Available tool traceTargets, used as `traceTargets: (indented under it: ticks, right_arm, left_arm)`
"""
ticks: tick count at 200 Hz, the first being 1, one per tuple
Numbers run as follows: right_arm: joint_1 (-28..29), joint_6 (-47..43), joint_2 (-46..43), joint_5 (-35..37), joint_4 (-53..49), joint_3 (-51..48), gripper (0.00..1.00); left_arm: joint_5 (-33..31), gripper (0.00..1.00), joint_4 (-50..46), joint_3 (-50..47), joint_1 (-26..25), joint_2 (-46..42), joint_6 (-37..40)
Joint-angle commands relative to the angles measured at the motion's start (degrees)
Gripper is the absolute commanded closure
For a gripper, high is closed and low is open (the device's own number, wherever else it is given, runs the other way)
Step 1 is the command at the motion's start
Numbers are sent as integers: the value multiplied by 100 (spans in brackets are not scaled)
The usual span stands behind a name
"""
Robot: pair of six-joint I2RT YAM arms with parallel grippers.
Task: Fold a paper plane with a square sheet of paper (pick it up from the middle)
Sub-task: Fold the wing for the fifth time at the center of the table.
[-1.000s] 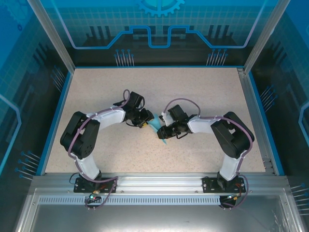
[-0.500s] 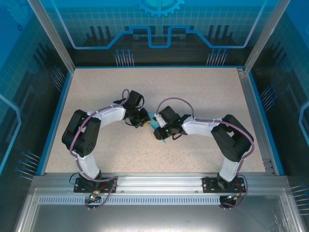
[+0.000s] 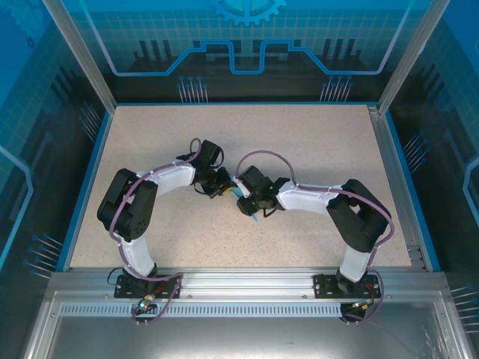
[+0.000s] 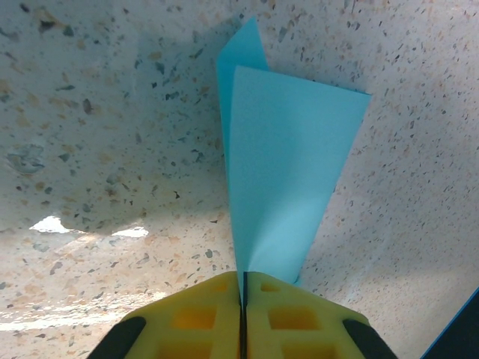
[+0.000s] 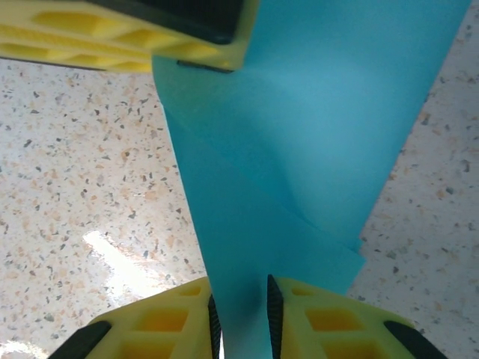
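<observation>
The light-blue paper (image 4: 284, 164) is folded into a narrow pointed shape and held just above the speckled table (image 3: 314, 142) at its middle. My left gripper (image 4: 243, 280) is shut on one end of it, yellow pads pressed together on the edge. My right gripper (image 5: 241, 299) faces it from the other side, jaws a little apart, and a folded strip of the paper (image 5: 314, 112) runs between them. The left gripper's yellow fingers (image 5: 112, 37) show at the top of the right wrist view. From above, both grippers (image 3: 227, 191) (image 3: 242, 197) meet over the paper (image 3: 256, 218).
A blue rim (image 3: 82, 187) and transparent walls bound the table on the far, left and right sides. Both arms bend inward from their bases at the near edge, elbows out towards the sides.
The right arm has pushed left towards the left gripper, so more of the paper is covered. The left gripper has closed on the paper.
</observation>
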Motion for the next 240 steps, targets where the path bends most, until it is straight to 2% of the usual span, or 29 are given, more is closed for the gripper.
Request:
traceTargets:
  ticks: [1, 82, 100, 116, 134, 140, 149, 163, 184, 204, 240]
  right_arm:
    - [88, -82, 20, 250, -145, 63, 74]
    - [131, -57, 44, 289, -82, 44, 81]
    - [130, -58, 55, 275, -70, 28, 87]
    - [129, -39, 61, 222, -40, 1, 91]
    - [114, 16, 64, 92, 60, -72, 93]
    - [88, 43, 64, -39, 127, -117, 93]
    - [32, 101, 56, -249, 246, -181, 94]
    - [-80, 212, 46, -580, 454, -298, 94]
    - [-306, 379, -5, -1124, 783, -490, 94]
    - [-533, 530, -56, -1657, 1095, -685, 93]
    - [-894, 778, -99, -2335, 1562, -1029, 93]
  left_arm:
    - [187, 91, -155, 112, 33, 0, 22]
    - [216, 91, -135, 116, 40, -9, -3]
    - [216, 90, -135, 114, 33, -16, -17]
    - [208, 85, -104, 86, 35, -42, -35]
    - [151, 75, -120, 77, 41, -133, -22]
    - [117, 72, -132, 62, 42, -176, -17]
    - [46, 63, -151, 40, 61, -250, -8]
    - [-112, 61, -198, 5, 78, -414, 26]
    - [-364, 51, -340, -22, 101, -645, 81]
    - [-602, 47, -433, -65, 103, -860, 138]
    - [-720, 46, -374, -244, 103, -1086, 129]
